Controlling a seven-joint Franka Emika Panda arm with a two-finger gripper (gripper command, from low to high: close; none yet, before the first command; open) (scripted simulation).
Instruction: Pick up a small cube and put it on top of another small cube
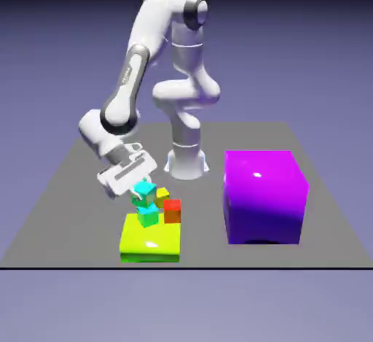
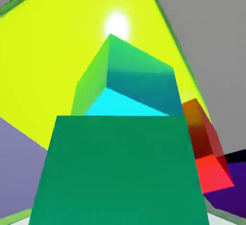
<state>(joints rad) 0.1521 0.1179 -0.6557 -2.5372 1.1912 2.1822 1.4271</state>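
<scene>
The small cube (image 1: 144,187), teal with darker teal-green sides, sits between the fingers of my gripper (image 1: 141,195). In the hand view its green face (image 2: 120,171) fills the lower half and hides my fingertips, so whether they press on it is unclear. Directly below it is another small cube (image 1: 148,218) with a cyan top and lime-green sides (image 2: 129,82). That cube stands on a flat yellow-green block (image 1: 153,244). The teal cube is at the lower cube's top, shifted slightly toward the exterior view's left. Whether it rests there I cannot tell.
A red-orange cube (image 1: 172,211) stands right beside the stack on the exterior view's right, also visible in the hand view (image 2: 211,169). A small yellow cube (image 1: 162,193) lies just behind it. A large purple block (image 1: 264,196) stands farther to the right.
</scene>
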